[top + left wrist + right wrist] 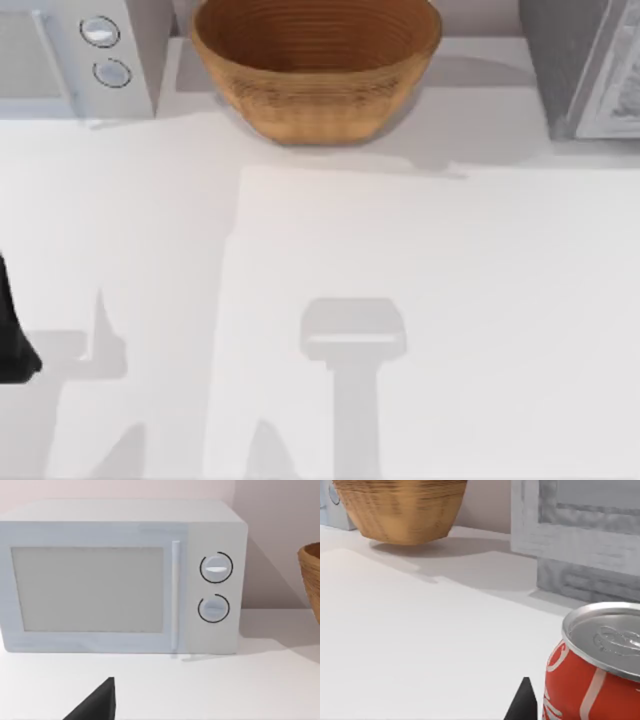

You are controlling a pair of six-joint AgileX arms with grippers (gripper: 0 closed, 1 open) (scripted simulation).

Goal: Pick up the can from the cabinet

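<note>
A red can [590, 675] with a silver lid and white lettering stands very close in the right wrist view. A dark tip of my right gripper [522, 704] shows right beside it, on the can's basket side. Behind the can rises the grey-white cabinet [580, 535], which also stands at the table's back right corner [585, 65]. My left gripper [95, 705] hangs low over the table in front of the microwave. A black part of the left arm [12, 335] shows at the table's left edge.
A white microwave [120, 577] with two dials stands at the back left [75, 50]. A woven wicker basket [315, 65] sits at the back middle, between the microwave and the cabinet. A white table [400, 300] spreads out in front of them.
</note>
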